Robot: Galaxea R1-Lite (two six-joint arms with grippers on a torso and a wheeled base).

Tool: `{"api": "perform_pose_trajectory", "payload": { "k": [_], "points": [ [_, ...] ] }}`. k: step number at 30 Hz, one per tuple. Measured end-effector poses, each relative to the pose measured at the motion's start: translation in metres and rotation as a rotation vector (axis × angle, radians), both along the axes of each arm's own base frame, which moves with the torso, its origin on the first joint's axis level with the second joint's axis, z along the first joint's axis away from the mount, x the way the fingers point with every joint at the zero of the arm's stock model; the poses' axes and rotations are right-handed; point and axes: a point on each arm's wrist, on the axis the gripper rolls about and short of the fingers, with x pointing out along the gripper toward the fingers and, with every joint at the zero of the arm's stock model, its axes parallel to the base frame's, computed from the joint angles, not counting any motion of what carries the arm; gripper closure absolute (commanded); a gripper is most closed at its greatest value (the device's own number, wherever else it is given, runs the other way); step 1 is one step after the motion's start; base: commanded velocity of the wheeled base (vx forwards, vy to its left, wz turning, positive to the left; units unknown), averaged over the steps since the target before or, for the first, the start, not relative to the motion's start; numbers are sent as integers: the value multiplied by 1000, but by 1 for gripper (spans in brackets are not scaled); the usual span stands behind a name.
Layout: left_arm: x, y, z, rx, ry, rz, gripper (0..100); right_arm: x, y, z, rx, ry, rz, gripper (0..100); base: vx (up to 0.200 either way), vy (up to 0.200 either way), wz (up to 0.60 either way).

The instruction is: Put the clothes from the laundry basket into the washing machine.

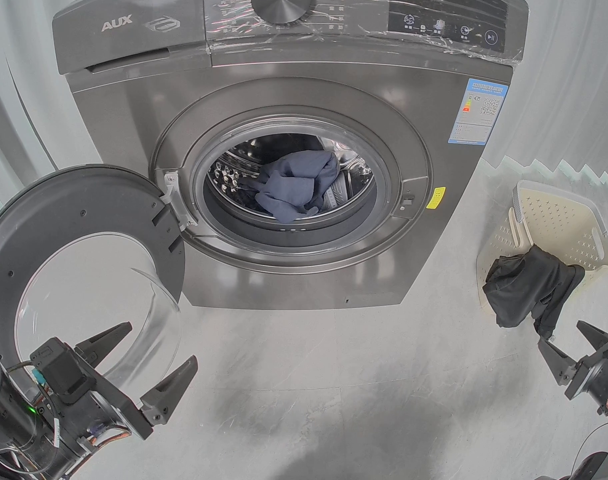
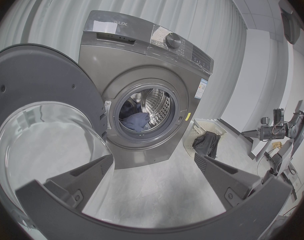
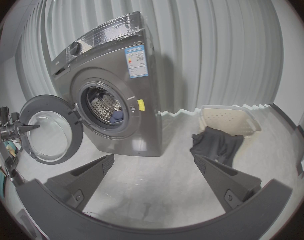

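- Grey front-load washing machine [image 1: 117, 121] stands on the pale floor [image 1: 317, 381]. Its round glass-centred door [image 1: 84, 208] is swung wide open to the robot's left, prob. to keep the drum mouth clear for loading.
- Blue-grey cloth garment [image 1: 297, 185] lies in the drum, bunched at the front lip. Looks soft, mid-weight and creased.
- Cream perforated plastic laundry basket [image 1: 564, 221] sits on the floor near the machine's front-right corner, not touching it.
- Black cloth garment [image 1: 527, 288] is draped over the basket's near rim and spills down toward the floor. It's crumpled and limp, no print visible. Hanging out like that, it should be easy to pinch from the front w/o reaching inside, imo.
- Right end effector [image 1: 561, 333] is low, just beside the black garment's lower edge. Fingers spread wide, holding nothing. Looks staged for the pick.
- Left end effector [image 1: 161, 345] is in front of the open door's lower edge, also wide and empty. It's off to the side of the drum mouth, so the load path is free.
- Est. progress: 1 item in, 1 visible to go. Can't tell if more lies deeper in the basket.
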Motion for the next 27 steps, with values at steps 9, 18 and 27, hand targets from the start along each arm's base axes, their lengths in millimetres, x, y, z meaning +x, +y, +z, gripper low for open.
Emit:
{"api": "perform_pose_trajectory", "payload": {
  "k": [9,18,27],
  "points": [
    [-13,18,-1,28,30,51,0,-48,-25,-15,-58,-7,-120,0,0,-200,0],
    [-45,58,-12,76,97,142,0,-81,-30,-33,-60,-56,-161,0,0,-200,0],
    [-89,89,-34,34,74,198,0,-99,-30,-45,-53,-122,-192,0,0,-200,0]
  ]
}}
